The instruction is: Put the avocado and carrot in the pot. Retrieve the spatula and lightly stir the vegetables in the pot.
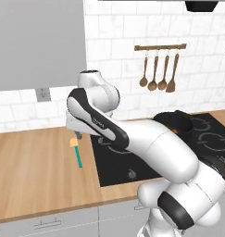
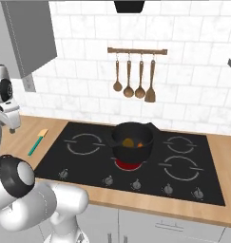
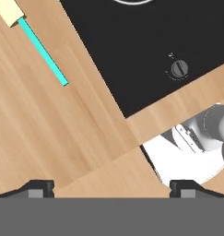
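Loading looks done: yellow-orange vegetables (image 2: 133, 142) sit in the pot (image 2: 132, 141) on the stove (image 2: 131, 161), over the glowing burner. The spatula (image 1: 77, 150) lies flat and untouched on the counter (image 1: 35, 171) at the stove's 9 o'clock, so pickup and stirring remain.

The gripper (image 3: 111, 186) hangs above the counter, jaws spread wide, holding nothing, spatula at its 11 o'clock; nothing blocks it, and the wall spoons (image 2: 134, 78) are well clear.

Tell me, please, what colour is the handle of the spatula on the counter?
Teal-green; the spatula handle shows best in the hand view.
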Tool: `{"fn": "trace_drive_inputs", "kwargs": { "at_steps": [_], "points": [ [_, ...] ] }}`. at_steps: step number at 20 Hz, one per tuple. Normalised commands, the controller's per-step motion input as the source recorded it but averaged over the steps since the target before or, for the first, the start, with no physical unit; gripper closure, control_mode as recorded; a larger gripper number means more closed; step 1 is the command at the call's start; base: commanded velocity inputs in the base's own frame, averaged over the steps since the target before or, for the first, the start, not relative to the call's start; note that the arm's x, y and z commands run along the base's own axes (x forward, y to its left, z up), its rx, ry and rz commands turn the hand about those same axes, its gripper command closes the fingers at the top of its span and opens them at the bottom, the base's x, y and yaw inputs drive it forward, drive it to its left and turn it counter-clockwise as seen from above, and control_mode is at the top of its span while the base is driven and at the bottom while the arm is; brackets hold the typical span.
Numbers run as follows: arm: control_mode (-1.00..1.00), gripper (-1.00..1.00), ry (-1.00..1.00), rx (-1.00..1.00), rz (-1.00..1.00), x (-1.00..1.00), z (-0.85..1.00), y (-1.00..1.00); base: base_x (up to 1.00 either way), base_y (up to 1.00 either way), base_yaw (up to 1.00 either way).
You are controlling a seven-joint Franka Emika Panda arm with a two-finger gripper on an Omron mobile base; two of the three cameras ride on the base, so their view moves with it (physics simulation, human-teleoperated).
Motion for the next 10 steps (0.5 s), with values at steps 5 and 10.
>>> {"fn": "trace_drive_inputs", "kwargs": {
  "at_steps": [5, 10],
  "points": [
    [-1.0, -1.0, 0.03, 0.0, 0.01, 0.15, -0.22, 0.0, 0.0, 0.0, 0.0],
    [-1.0, -1.0, 0.02, 0.0, 0.14, 0.84, -0.68, 0.09, 0.0, 0.0, 0.0]
  ]
}}
